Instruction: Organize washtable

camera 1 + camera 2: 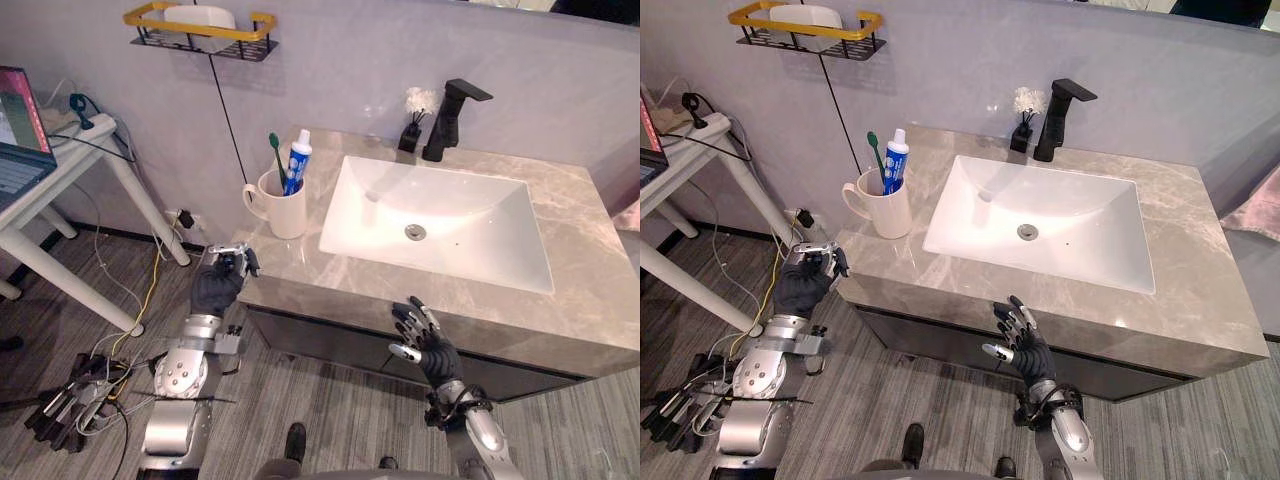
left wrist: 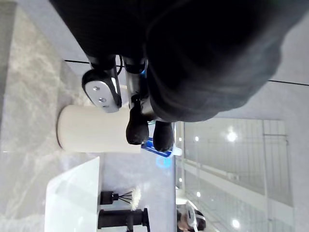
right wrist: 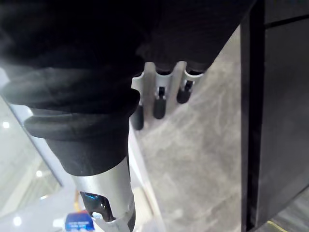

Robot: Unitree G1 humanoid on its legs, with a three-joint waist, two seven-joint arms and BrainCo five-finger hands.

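One mug (image 1: 283,205) stands just beyond the curled left hand (image 1: 222,280).

free: countertop (image 1: 340,290) front edge | obstacles: mug (image 1: 283,210) left, faucet (image 1: 445,120) rear

Mock bathroom: marble washtable (image 1: 580,250), sink (image 1: 470,240), laptop desk (image 1: 50,170).

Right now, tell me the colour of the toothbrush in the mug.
The toothbrush is green and stands in the cream mug. The left eye view shows it best.
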